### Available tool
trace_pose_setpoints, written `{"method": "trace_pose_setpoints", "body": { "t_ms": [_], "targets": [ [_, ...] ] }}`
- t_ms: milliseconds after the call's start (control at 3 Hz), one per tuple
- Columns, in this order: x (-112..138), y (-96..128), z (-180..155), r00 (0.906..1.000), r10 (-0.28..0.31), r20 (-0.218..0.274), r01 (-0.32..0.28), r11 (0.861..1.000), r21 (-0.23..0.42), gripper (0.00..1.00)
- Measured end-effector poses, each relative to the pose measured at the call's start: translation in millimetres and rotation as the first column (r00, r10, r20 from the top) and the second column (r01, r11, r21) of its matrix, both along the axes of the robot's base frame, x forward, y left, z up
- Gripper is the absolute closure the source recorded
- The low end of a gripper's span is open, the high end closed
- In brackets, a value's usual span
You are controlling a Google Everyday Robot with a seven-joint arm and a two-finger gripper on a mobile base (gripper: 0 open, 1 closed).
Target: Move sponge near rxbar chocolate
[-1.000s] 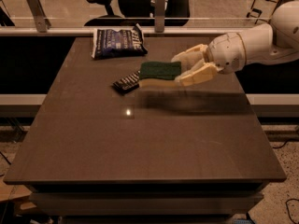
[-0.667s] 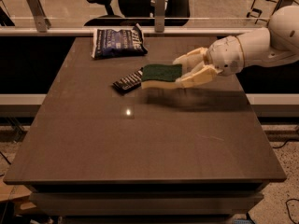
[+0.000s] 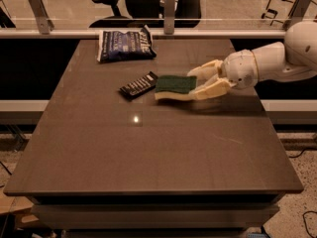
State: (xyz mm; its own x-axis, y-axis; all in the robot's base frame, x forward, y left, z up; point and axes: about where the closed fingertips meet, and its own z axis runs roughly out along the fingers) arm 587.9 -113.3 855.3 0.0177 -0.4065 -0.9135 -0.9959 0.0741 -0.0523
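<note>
The end effector held the sponge by its right end, fingers closed across it, low over the bench and just right of the rxbar. The placing step seemed nearly done. The next move likely called for setting it down and letting go.

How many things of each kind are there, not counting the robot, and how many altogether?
Sponges: 1, the sponge, gripped at its right end by the gripper.
Wrapped bars: 1, the rxbar chocolate, just left of the sponge.
Bags: 1, the dark blue bag, near the far edge of the table.
Total: 3
</note>
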Motion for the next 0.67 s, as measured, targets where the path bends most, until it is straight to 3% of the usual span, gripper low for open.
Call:
{"method": "trace_pose_setpoints", "body": {
  "t_ms": [667],
  "targets": [
    [-2, -16, -29, 0.9985, -0.054, -0.009, 0.054, 0.998, 0.011, 1.00]
  ]
}}
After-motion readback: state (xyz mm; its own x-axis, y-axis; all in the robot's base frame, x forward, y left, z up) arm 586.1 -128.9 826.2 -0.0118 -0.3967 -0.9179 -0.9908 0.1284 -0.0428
